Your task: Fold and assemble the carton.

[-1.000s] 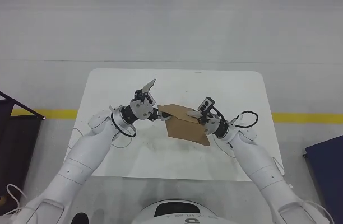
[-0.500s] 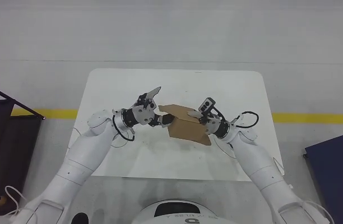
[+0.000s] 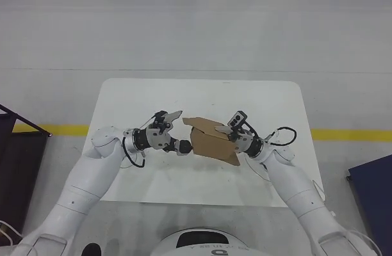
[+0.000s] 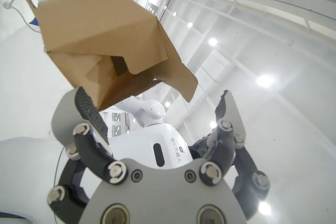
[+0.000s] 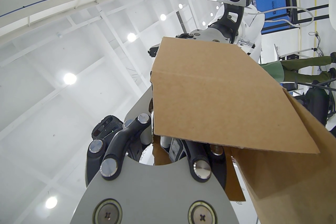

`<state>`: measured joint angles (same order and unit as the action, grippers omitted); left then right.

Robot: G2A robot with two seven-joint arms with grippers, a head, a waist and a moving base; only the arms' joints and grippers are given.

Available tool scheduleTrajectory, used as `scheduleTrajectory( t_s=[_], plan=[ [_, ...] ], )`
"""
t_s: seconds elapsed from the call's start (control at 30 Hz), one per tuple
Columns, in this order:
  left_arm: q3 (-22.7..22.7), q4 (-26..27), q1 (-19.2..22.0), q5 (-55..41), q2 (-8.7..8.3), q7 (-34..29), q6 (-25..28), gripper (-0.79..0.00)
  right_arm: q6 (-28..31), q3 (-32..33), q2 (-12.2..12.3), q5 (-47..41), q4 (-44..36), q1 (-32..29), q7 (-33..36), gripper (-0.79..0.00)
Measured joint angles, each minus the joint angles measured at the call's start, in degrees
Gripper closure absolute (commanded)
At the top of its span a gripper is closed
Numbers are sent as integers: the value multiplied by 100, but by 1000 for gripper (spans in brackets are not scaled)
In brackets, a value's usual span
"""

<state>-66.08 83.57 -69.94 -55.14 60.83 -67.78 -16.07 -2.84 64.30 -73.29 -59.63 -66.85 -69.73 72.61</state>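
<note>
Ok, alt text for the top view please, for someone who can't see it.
The right gripper holds a partly folded brown carton over the middle of a white table. The left gripper is open at the carton's other end.

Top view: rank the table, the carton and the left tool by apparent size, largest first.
1. table, by far the largest
2. carton
3. left tool, open beside the carton; it looks only somewhat smaller, so ranks 2 and 3 are close.
</note>
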Motion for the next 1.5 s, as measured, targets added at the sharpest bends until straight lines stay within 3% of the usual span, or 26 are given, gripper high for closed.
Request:
scheduleTrajectory(
  t_s=[0.13,0.2,0.43,0.53,0.67,0.87,0.93,1.03,1.5],
  plan=[
    [-160,55,-91,-139,-23,-30,24,-779,-17,15,5,21,-70,-24,-41,0],
    [-224,80,-130,-451,-9,-45,-6,-714,-24,-1,3,40,-112,-33,-74,0],
    [-307,146,-129,-1167,46,103,-45,-705,-44,-47,-7,93,-186,-36,-150,0],
    [-311,130,-96,-1215,73,222,128,-653,-59,-44,-6,100,-210,-38,-168,0],
    [-107,-30,10,-985,137,468,456,-606,-82,-55,-7,126,-265,-36,-204,0],
    [178,-235,182,-763,204,345,484,-597,-94,-49,-5,132,-304,-41,-220,0],
    [180,-263,199,-746,210,296,488,-551,-101,-39,-2,140,-304,-44,-220,0],
    [154,-275,202,-698,208,220,470,-406,-110,-34,-1,137,-316,-46,-216,0],
    [31,-77,30,-165,141,-23,323,-326,-89,-44,-11,67,-275,-48,-173,0]
  ],
)
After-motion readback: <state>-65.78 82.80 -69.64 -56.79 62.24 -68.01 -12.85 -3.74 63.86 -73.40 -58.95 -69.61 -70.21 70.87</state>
